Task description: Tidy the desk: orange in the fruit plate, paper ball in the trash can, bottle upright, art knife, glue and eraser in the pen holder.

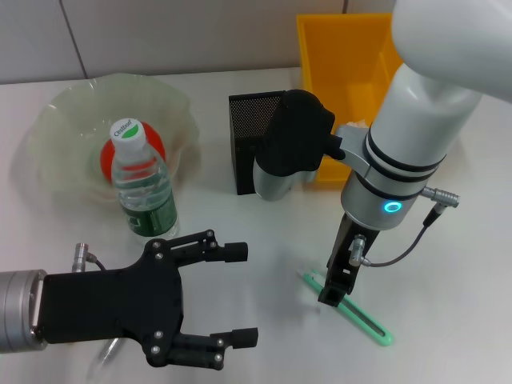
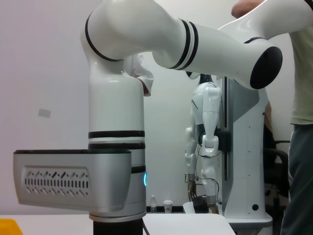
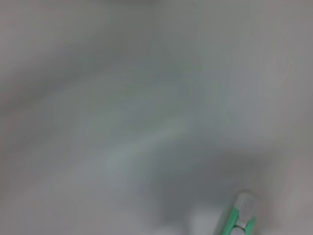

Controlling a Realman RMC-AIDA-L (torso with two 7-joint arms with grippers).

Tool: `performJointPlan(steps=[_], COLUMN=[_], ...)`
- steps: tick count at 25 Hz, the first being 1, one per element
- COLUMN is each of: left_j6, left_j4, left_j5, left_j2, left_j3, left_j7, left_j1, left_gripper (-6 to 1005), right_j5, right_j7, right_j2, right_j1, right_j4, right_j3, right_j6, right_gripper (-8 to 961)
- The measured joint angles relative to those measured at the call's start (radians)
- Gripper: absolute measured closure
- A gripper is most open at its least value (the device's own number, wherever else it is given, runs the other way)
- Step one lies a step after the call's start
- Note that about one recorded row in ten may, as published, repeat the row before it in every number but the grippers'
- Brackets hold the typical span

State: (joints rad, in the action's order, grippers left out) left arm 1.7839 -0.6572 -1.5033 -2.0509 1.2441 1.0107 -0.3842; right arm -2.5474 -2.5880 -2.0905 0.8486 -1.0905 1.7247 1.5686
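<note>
A green art knife [image 1: 364, 322] lies flat on the white desk at the front right; its tip also shows in the right wrist view [image 3: 240, 220]. My right gripper [image 1: 334, 292] points straight down onto the knife's far end. The clear bottle [image 1: 146, 196] with a green label stands upright in front of the fruit plate [image 1: 72, 104]. An orange [image 1: 108, 160] rests in the plate, partly hidden by the bottle. My left gripper [image 1: 238, 294] hovers open at the front left, holding nothing. The paper ball shows partly in the yellow bin; glue and eraser are out of view.
The black mesh pen holder [image 1: 248, 128] stands at the back centre, partly covered by my right arm's wrist. A yellow bin [image 1: 336, 56] sits behind it to the right. The left wrist view shows my right arm [image 2: 117, 147], and a person and another robot in the room.
</note>
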Motion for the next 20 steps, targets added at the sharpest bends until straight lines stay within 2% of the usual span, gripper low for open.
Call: performJointPlan(steps=[4, 20], left_j6=[0.000, -0.001], left_j4=[0.001, -0.003], left_j5=[0.000, 0.000], left_j2=[0.000, -0.002], left_j3=[-0.002, -0.004], left_j7=[0.000, -0.001], left_j1=[-0.001, 0.002], left_gripper=[134, 134], right_j5=[0.006, 0.013], right_j7=[0.000, -0.005], right_j2=[0.000, -0.002], right_j1=[0.002, 0.016], right_j4=[0.000, 0.036], right_j3=[0.003, 0.042], right_j6=[0.000, -0.037], right_gripper=[425, 424])
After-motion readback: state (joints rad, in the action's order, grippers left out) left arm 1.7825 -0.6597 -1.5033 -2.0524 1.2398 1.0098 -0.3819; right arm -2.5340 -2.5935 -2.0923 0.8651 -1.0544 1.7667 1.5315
